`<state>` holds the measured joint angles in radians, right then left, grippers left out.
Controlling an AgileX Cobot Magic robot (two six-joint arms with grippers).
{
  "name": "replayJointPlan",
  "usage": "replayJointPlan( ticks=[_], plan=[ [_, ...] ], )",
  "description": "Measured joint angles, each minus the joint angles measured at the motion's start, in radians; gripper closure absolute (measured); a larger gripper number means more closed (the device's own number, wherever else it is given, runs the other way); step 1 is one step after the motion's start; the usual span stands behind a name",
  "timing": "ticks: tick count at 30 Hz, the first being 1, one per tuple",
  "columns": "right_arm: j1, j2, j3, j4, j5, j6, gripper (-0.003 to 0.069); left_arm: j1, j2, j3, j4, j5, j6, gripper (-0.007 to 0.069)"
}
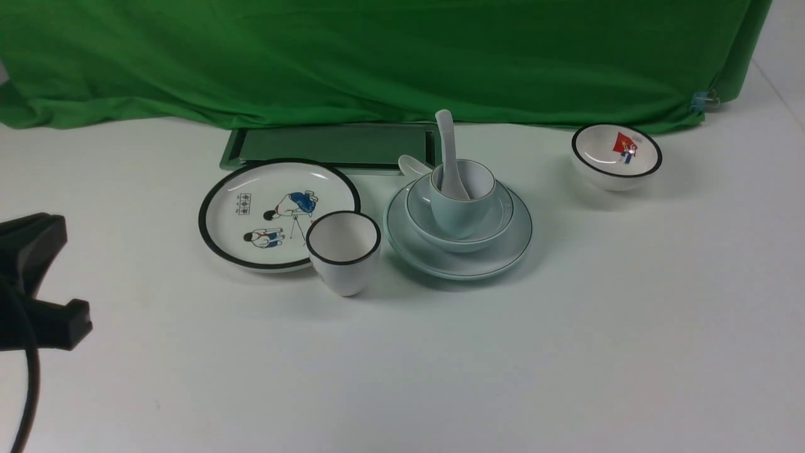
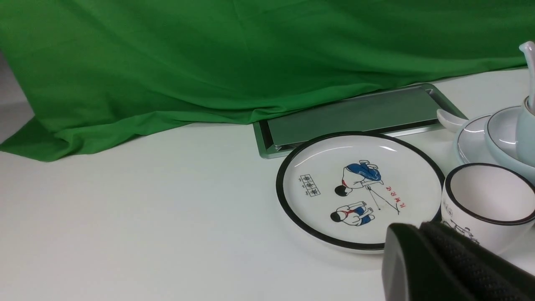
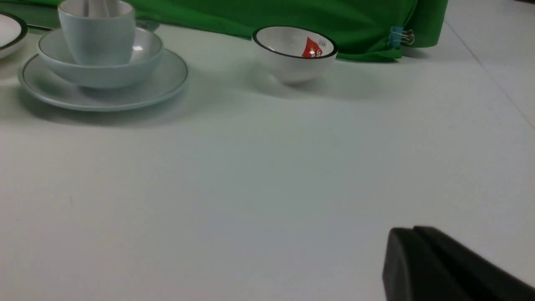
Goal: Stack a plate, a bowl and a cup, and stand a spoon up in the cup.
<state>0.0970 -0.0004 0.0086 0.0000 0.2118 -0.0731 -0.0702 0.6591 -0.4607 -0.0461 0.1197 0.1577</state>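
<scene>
At frame centre, pale blue-green plate [image 1: 509,248], bowl [image 1: 500,217], cup [image 1: 456,217] stacked; glossy white ceramic spoon [image 1: 448,154] upright in cup. Left gripper [image 1: 38,283] at left edge, spread apart, holding nothing. Right gripper [image 3: 443,267]: cannot tell.

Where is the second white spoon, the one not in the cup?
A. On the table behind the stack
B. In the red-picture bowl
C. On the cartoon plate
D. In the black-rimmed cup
A: the second spoon lies on the table just behind the plate.

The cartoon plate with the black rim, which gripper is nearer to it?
Left. The left gripper sits just beside the cartoon plate; the right gripper is far off to the right.
</scene>
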Motion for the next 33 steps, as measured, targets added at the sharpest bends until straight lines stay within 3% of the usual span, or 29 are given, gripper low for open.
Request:
replayJointPlan(
  ticks=[16, 26, 29, 33],
  plan=[
    [0.0, 0.0, 0.0, 0.0, 0.0, 0.0, 0.0622, -0.001, -0.042, 0.045, 0.0, -0.044, 0.0, 0.0654],
    [0.0, 0.0, 0.0, 0.0, 0.0, 0.0, 0.0598, 0.005, -0.426, 0.439, 0.0, -0.214, 0.0, 0.0654],
    [0.0, 0.0, 0.0, 0.0, 0.001, 0.0, 0.0589, 0.007, -0.573, 0.462, -0.004, -0.009, 0.0, 0.0654],
    [0.0, 0.0, 0.0, 0.0, 0.002, 0.0, 0.0589, 0.009, -0.651, 0.468, -0.025, 0.116, 0.0, 0.0654]
  ],
)
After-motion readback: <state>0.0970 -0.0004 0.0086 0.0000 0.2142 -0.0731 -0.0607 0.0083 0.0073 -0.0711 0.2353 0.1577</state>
